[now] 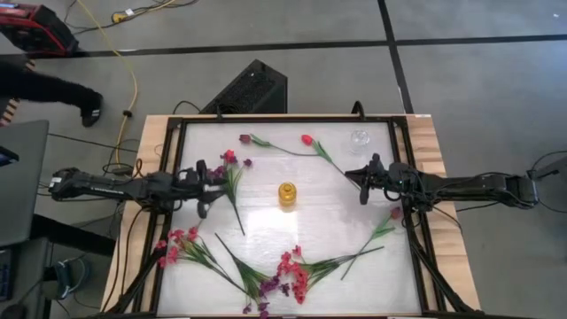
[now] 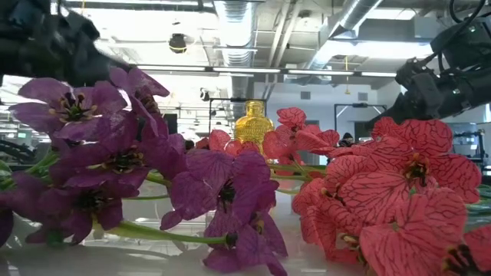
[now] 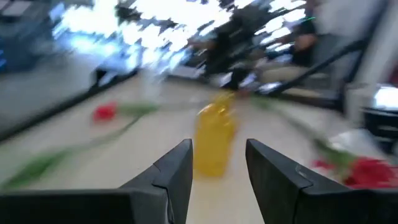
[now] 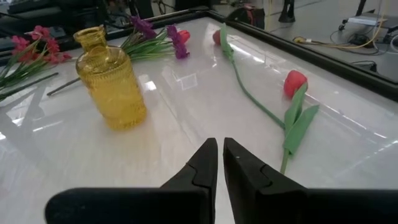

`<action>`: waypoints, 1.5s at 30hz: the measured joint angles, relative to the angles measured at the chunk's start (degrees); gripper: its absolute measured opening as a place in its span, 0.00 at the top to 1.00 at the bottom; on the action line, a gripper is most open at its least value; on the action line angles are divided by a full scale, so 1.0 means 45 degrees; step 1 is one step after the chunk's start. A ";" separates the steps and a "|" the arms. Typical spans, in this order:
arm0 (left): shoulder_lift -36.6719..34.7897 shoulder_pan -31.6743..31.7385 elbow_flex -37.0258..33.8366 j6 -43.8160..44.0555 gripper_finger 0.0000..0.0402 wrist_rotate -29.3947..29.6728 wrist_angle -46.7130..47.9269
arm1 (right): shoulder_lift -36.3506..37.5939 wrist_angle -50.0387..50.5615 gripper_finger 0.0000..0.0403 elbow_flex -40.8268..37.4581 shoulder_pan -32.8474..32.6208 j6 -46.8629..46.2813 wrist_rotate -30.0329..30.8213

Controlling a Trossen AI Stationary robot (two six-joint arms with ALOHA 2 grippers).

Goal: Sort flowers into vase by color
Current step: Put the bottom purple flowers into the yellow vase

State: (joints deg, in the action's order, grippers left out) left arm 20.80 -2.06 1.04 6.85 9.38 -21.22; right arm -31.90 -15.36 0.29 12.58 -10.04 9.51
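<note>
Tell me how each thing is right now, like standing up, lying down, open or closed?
Yellow vase: standing upright, no flowers in it.
Clear glass vase: upright, empty.
Flowers: lying flat on the table.
Red tulip: lying flat on the table.
Left gripper: open, holding nothing.
Right gripper: shut, holding nothing.

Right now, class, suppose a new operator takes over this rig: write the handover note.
Left end effector: open, empty, facing the yellow vase from the left.
Right end effector: shut, empty, right of the vase.
A clear glass vase stands at the far right corner.
Flowers: all lying on the table, red tulip near the right arm, mixed sprigs at the near edge.
Done: nothing in either vase.
Left: sort every stem by colour.
</note>
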 joint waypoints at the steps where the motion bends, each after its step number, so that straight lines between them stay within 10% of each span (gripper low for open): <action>1: 0.0151 0.0000 0.0010 -0.0289 0.66 -0.0275 -0.0562 | 0.0000 -0.0108 0.86 0.0014 0.0000 -0.0002 0.0011; 19: 0.6374 0.0019 0.3276 -0.1877 0.66 0.3158 0.0391 | -0.0695 -0.0924 0.86 0.2429 -0.0245 -0.1473 -0.2335; 45: 0.7465 0.0038 0.3497 -0.2057 0.66 0.2480 0.0159 | -1.1986 0.7421 0.86 1.4498 -0.7795 0.1939 -0.2797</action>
State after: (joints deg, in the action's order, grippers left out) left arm 54.39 -1.89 16.78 -2.41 20.54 -20.51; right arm -85.84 18.04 65.53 -22.50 -1.32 -3.07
